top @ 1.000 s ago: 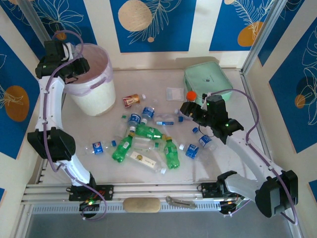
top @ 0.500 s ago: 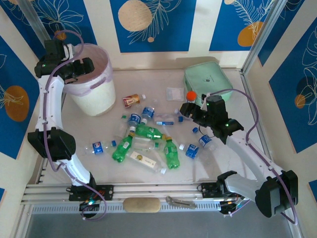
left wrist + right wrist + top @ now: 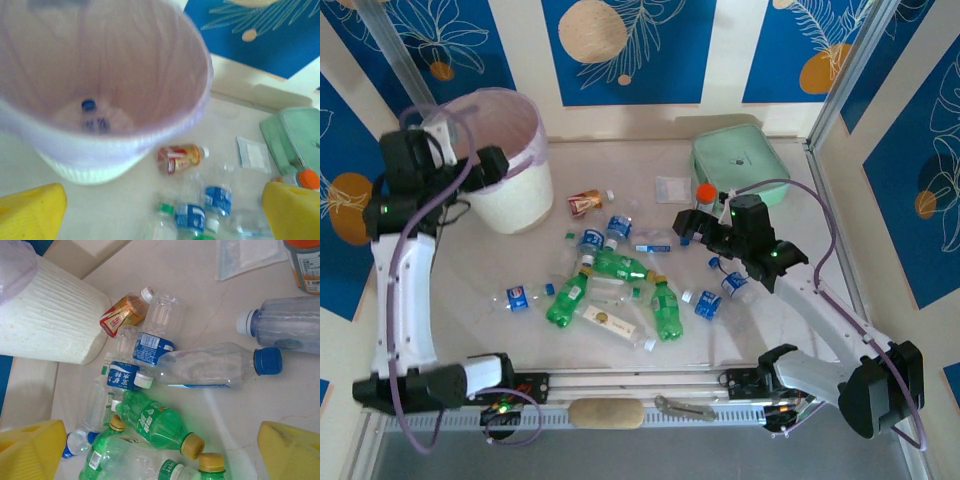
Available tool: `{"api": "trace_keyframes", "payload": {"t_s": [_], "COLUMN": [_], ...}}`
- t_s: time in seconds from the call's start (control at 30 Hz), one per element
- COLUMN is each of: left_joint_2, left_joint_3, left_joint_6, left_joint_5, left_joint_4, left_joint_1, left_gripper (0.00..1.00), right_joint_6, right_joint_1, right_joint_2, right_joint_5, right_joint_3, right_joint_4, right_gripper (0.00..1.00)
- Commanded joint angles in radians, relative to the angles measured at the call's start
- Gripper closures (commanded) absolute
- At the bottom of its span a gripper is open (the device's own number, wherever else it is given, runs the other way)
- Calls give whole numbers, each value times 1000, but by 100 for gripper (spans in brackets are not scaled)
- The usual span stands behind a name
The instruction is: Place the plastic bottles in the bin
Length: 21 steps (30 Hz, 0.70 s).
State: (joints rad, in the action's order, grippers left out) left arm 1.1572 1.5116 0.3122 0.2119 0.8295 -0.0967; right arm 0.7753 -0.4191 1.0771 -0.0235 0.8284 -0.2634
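Left gripper point(image 3: 488, 165), released and empty, hangs at the rim of the bin point(image 3: 516, 203), one bottle point(image 3: 93, 119) lying inside; right gripper point(image 3: 688, 230), spread empty, hovers over the plastic bottles point(image 3: 616, 266) scattered right of the bin

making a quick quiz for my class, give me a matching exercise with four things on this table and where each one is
1 bin
2 red-brown labelled bottle
3 mint-green case
4 orange-capped jar

a flat, in the far right corner
b lying just right of the bin
c far left, bag-lined
d by the case's near left corner

Pairs: 1-c, 2-b, 3-a, 4-d
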Motion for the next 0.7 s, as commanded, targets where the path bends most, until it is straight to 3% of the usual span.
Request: {"api": "trace_keyframes", "payload": {"t_s": [0.0,0.17,0.27,0.43,0.57,0.67], "left_joint_2": [-107,-258,-306,-371,-488,-548], "left_joint_3": [-174,-400,-506,-660,-763,-818], "left_joint_6": [110,197,219,337,505,649], "left_joint_5": [86,190,183,65,-110,-180], "left_joint_4": [-44,-62,-53,-16,23,50], "left_joint_1": [16,34,52,86,100,100], "left_gripper": [0,0,0,0,0,0], "right_joint_6": [-14,2,22,50,50,41], "right_joint_1": [-8,-12,-15,-30,-37,-39], "right_joint_2": [8,31,46,50,59,70], "right_joint_5": [-13,-10,3,-2,-18,-32], "right_joint_3": [21,14,3,-28,-33,-36], "right_joint_4": [-17,-25,-21,-7,-10,-10], "right_gripper": [1,1,1,1,1,1]}}
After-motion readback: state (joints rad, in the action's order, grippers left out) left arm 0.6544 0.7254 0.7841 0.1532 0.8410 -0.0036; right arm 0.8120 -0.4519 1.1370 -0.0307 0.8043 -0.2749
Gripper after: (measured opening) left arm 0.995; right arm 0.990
